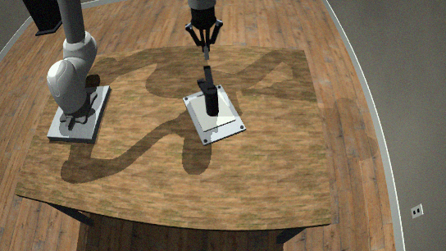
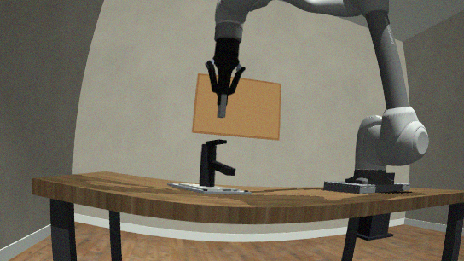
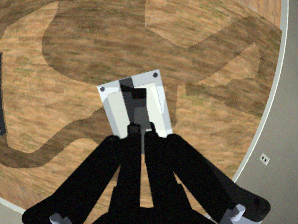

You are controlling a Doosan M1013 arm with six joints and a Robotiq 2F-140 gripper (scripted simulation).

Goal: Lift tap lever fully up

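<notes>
A black tap (image 1: 211,95) stands upright on a grey base plate (image 1: 214,113) near the middle of the table. It also shows in the side view (image 2: 210,163), with its lever (image 2: 215,141) lying flat on top and its spout (image 2: 224,168) pointing right. My gripper (image 1: 206,52) hangs well above the tap, pointing down, with its fingers shut on nothing. In the side view the gripper (image 2: 222,108) is clearly higher than the lever and apart from it. In the wrist view the shut fingertips (image 3: 141,131) line up over the tap (image 3: 135,103).
The arm's base (image 1: 78,111) stands on a grey mount at the table's left side. An orange panel (image 2: 237,107) hangs on the wall behind the tap. A dark stand (image 1: 43,16) is on the floor at the back left.
</notes>
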